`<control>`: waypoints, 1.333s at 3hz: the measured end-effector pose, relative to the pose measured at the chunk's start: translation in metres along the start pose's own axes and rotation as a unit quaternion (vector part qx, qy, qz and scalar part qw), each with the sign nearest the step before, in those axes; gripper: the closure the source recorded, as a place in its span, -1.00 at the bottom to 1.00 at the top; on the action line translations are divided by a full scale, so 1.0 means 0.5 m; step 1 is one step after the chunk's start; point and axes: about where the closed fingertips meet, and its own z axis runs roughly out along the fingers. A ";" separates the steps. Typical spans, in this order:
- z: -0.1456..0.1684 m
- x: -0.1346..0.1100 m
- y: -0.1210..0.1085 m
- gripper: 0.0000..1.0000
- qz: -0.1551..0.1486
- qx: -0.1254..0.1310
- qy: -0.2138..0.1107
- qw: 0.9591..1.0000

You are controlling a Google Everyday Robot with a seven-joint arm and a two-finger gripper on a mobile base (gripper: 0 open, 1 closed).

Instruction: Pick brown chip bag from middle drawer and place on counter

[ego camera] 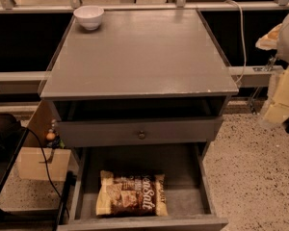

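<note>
Camera view: the bag [131, 195] lay flat in the open drawer [185, 196], below the front edge of the tabletop [139, 52], exposed for picking. Off the right edge hung the hand [282, 93]; it was fully open.

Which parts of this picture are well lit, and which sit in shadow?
Camera view: the counter catches soft, even light; just beneath it lies black shadow; the drawer is dim at its back, the chip bag near its front lit; the gripper hangs pale at the right edge.
</note>
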 end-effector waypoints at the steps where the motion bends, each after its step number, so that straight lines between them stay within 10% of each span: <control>1: 0.000 0.000 0.000 -1.00 0.000 0.001 0.000 1.000; 4: 0.163 -0.046 0.040 -1.00 -0.035 -0.027 -0.050 0.998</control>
